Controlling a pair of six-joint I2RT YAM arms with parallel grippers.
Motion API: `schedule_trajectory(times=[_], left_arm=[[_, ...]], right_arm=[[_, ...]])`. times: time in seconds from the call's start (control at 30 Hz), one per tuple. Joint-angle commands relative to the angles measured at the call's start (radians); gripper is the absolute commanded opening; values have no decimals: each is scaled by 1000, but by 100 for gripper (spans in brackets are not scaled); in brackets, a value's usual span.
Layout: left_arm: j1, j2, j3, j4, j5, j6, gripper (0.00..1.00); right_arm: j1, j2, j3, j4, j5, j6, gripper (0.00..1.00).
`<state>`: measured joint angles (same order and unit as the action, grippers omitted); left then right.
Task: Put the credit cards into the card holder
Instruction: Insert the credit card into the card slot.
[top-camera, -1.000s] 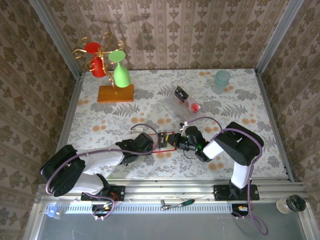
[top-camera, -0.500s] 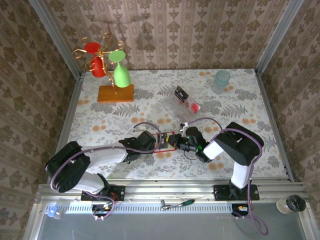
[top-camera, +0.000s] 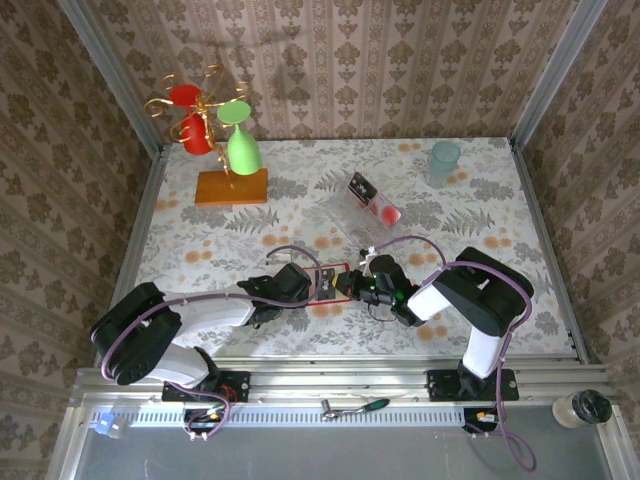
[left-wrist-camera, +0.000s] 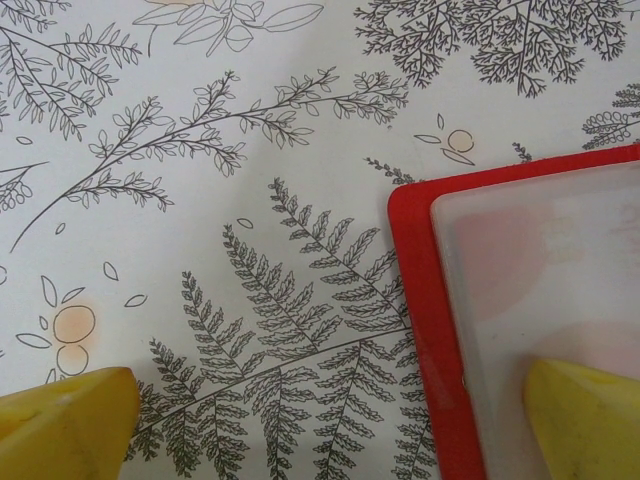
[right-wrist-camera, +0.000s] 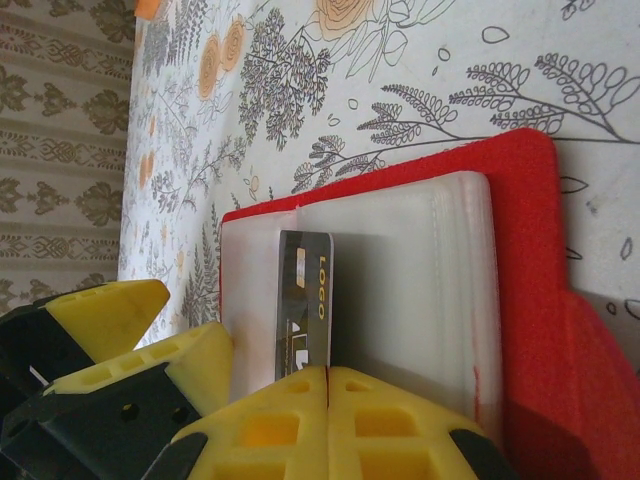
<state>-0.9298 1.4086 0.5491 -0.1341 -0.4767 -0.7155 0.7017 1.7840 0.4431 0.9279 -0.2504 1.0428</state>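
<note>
The card holder (top-camera: 322, 287) lay open and flat on the floral table (top-camera: 200, 240), near the front edge between the two arms: a bright-red square wallet with a pale, milky inner pocket (right-wrist-camera: 400, 280) bordered in red (left-wrist-camera: 420, 300). A black card (right-wrist-camera: 303, 310) with gold lettering sat partway inside that pocket, lying along its surface. The right gripper (right-wrist-camera: 328, 385) had its yellow fingers pressed tightly together, pinching the outer end of the black card. The left gripper (left-wrist-camera: 325, 425) stood spread as wide as it goes, straddling the holder's edge, one finger (left-wrist-camera: 585, 415) over the pale pocket and the other over bare tablecloth, gripping nothing. Farther back, right of centre, a clear plastic tray (top-camera: 365, 205) held two more cards: a dark one (top-camera: 360, 186) at its far end and a whitish one with a red blotch (top-camera: 387, 213). In all there were three cards, one holder, one tray and two grippers.
</note>
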Motion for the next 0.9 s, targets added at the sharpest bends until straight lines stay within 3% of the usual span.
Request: schedule_trajectory(times=[0.0, 0.77, 0.87], left_arm=[[-3, 16, -20, -12, -19, -17, 100], [11, -20, -11, -36, -23, -7, 100], [33, -47, -18, -52, -21, -5, 100]], right_arm=[[15, -14, -9, -88, 26, -30, 0], [18, 53, 88, -213, -14, -34, 0], [18, 38, 105, -266, -24, -54, 14]])
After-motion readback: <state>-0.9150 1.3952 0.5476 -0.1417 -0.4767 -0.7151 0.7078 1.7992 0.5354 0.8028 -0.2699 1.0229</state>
